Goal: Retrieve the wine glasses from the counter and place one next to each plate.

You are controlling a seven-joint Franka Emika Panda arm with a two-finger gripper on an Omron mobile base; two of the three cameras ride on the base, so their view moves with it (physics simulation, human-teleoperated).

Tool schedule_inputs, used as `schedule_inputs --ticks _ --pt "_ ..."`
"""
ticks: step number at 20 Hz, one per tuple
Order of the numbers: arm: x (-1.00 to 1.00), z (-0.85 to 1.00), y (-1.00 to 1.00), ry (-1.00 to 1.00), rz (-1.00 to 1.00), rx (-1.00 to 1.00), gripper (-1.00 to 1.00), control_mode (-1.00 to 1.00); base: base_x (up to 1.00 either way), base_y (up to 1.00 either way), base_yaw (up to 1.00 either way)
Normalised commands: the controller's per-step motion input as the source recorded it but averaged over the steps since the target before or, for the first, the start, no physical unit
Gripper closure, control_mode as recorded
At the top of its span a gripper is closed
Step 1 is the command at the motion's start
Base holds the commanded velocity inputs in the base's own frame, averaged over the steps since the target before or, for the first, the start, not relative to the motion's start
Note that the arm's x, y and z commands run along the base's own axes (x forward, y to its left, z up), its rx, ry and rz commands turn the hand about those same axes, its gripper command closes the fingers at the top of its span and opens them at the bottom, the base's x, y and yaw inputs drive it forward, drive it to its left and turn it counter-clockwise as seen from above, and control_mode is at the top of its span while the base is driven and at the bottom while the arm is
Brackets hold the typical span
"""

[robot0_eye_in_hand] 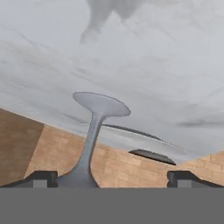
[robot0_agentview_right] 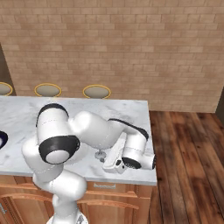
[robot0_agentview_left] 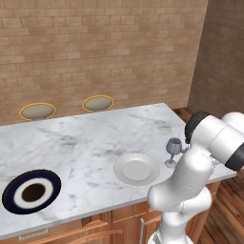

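While the left base view is looking down over the long marble island top (robot0_agentview_left: 86, 143), one wine glass (robot0_agentview_left: 173, 151) is standing upright on it, just beside the right edge of the white plate (robot0_agentview_left: 137, 168). The navy plate (robot0_agentview_left: 32, 191) is lying well apart at the near left edge, and two round stools (robot0_agentview_left: 37, 111) are showing beyond the far edge, against the brick wall (robot0_agentview_left: 95, 47). The white arm (robot0_agentview_left: 190, 176) is rising at the lower right and covering the space just right of the glass.

From the right base view, the arm (robot0_agentview_right: 87, 131) is bending low across the island's right end, and the glass's round foot (robot0_agentview_right: 101, 154) is peeking out under the forearm. The hand itself is turned so that its fingers cannot be made out here. Wooden floor (robot0_agentview_right: 188, 166) is lying to the right.

Through the hand view, which is rolled upside down, the gripper (robot0_eye_in_hand: 111, 178) is standing wide, with its two dark fingertips (robot0_eye_in_hand: 43, 177) far apart on either side of the glass (robot0_eye_in_hand: 92, 135) and not touching the stem. Both plates are appearing edge-on behind the glass.
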Motion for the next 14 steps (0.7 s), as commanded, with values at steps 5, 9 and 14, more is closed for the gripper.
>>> schedule_inputs --ticks 5,9,14 --pt "-0.60 0.90 0.00 0.06 0.00 0.09 -1.00 -1.00 0.00 0.00 0.00" --pt "-0.78 1.00 0.00 0.05 0.00 0.07 -1.00 -1.00 0.00 0.00 0.00" --pt "-0.95 0.98 0.30 0.01 0.00 0.01 -1.00 -1.00 0.00 0.00 0.00"
